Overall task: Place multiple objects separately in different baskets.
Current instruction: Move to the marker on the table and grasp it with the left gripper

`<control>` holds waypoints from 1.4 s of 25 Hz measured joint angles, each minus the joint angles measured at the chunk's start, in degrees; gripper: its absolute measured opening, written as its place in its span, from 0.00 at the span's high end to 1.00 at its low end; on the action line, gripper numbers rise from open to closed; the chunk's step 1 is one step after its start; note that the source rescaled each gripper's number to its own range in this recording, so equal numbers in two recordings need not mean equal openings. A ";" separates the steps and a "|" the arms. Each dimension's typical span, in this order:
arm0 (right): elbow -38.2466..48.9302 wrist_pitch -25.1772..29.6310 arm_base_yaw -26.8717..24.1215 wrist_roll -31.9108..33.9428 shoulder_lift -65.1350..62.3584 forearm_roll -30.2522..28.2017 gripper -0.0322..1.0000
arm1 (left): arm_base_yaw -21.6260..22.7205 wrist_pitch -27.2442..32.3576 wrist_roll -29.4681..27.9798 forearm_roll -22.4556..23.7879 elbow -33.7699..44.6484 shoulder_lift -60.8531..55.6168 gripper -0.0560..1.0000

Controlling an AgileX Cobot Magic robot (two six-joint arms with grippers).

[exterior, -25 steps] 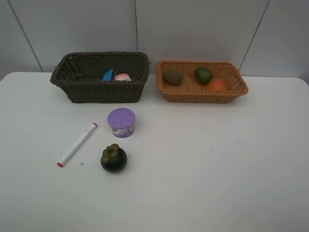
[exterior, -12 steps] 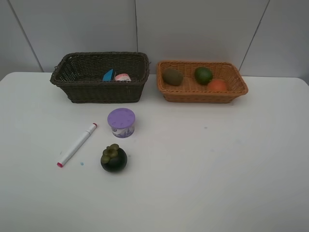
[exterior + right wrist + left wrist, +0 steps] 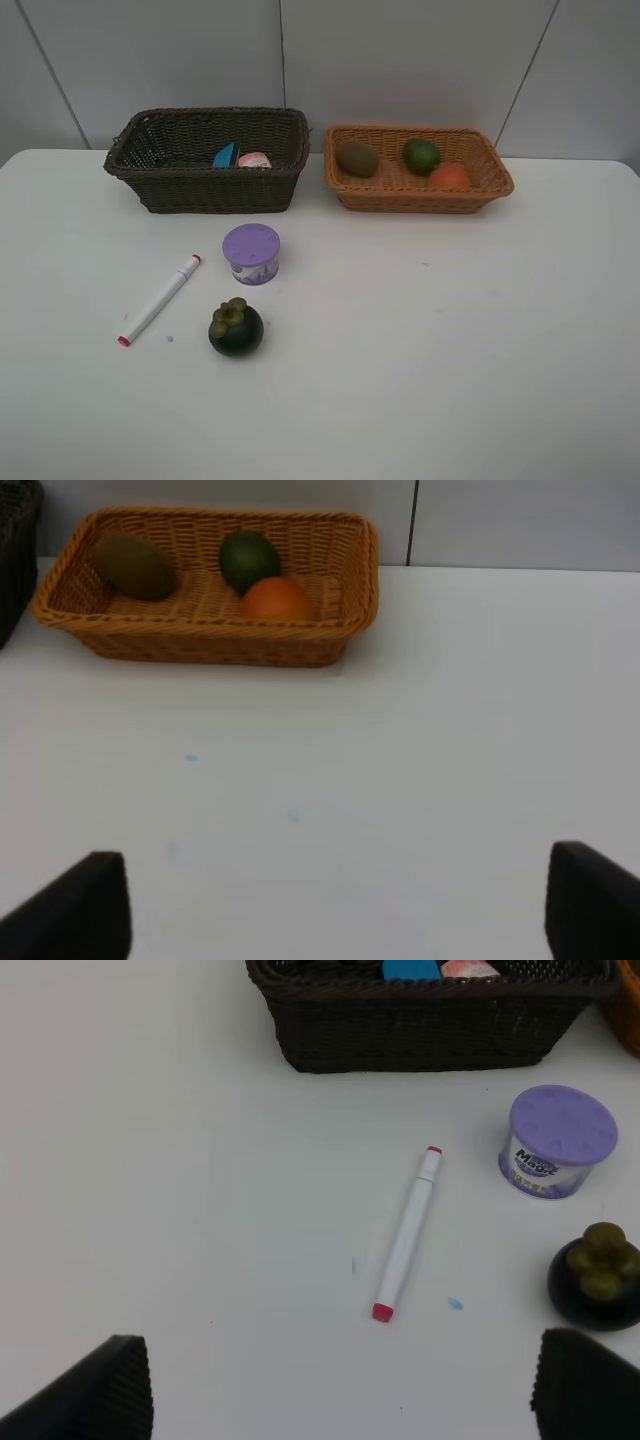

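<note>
wicker told the story: the dark brown basket [image 3: 205, 190] held the pink bottle [image 3: 254, 159] and the blue flat block [image 3: 224, 156], while the light orange-tan basket [image 3: 420, 198] held the kiwi [image 3: 357, 158], lime [image 3: 421, 155] and orange-red fruit [image 3: 451, 176], so the split looked like made goods one side, fruit the other. out on the table [image 3: 450, 350], the white marker [image 3: 160, 299], purple-lidded tub [image 3: 251, 253] and mangosteen [image 3: 236, 329] lay close together before the dark basket, none yet sorted. the left gripper [image 3: 340, 1400] hung over the marker, spread wide and empty, and the right gripper [image 3: 340, 910] faced the fruit basket, just as wide and empty.
</note>
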 joint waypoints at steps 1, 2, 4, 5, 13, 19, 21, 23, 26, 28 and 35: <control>0.00 0.00 0.00 0.00 0.00 0.00 0.00 | 0.00 0.00 0.00 0.00 0.00 0.00 0.00; 0.00 0.00 0.00 0.00 0.00 0.00 0.00 | 0.00 0.00 0.00 0.00 0.00 0.00 0.00; 0.00 0.00 0.00 0.00 0.00 -0.05 0.00 | 0.00 0.00 0.00 0.00 0.00 0.00 0.00; 0.00 0.00 0.00 0.14 0.00 -0.05 0.00 | 0.00 0.00 0.00 0.00 0.00 0.00 0.00; 0.00 0.00 0.00 0.13 0.00 -0.28 0.00 | 0.00 0.00 0.00 0.00 0.00 0.00 0.00; 0.00 0.00 0.00 0.18 0.00 -0.41 0.00 | 0.00 0.00 0.00 0.00 0.00 0.00 0.00; 0.00 0.00 0.00 0.18 0.00 -0.41 0.00 | 0.00 0.00 0.00 0.00 0.00 0.00 0.00; 0.00 0.00 0.00 0.18 0.00 -0.41 0.00 | 0.00 0.00 0.00 0.00 0.00 0.00 0.00; 0.00 0.00 0.00 0.18 0.00 -0.41 0.00 | 0.00 0.00 0.00 0.36 0.00 0.00 0.00; 0.00 0.00 0.00 0.18 0.00 -0.45 0.00 | 0.00 0.00 0.00 0.97 0.00 0.00 0.00; 0.00 0.00 0.00 0.18 0.00 -0.45 0.00 | 0.00 -1.26 0.00 1.93 -2.62 1.88 0.00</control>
